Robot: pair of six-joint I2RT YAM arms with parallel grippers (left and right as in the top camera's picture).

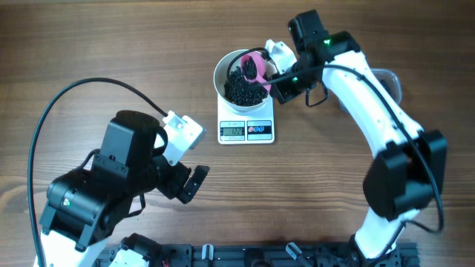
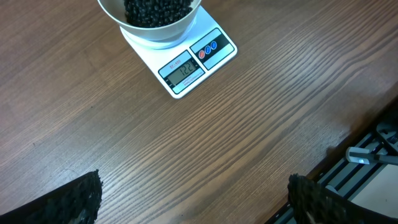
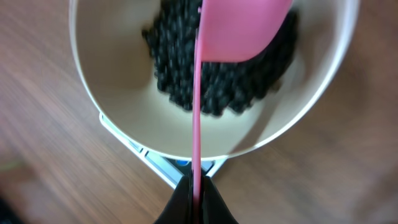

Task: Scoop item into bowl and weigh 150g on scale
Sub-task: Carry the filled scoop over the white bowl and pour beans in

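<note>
1. Beans [image 3: 186,81]: heaped in the white bowl [image 2: 163,32], seated on the scale [image 2: 194,62] at mid-table.
2. Right gripper [image 3: 196,194]: clamped tight on the thin handle of the pink scoop [image 3: 242,28], blade tipped over the bowl's far side, load visible in the overhead view.
3. Left gripper [image 1: 190,181]: spread wide, holding nothing, parked well apart from the scale. Best left there.
4. Judging by the display, probably short of target, though digits too small to trust. Top up in small portions only.
5. Keep the scoop off the rim and off the heap while reading, to avoid falsifying the weight.
6. Tilt slowly, roll off a few beans at a time, pause, read, repeat.
7. Fetch any refill half-full, to guard against overshooting and having to dig beans back out.
</note>
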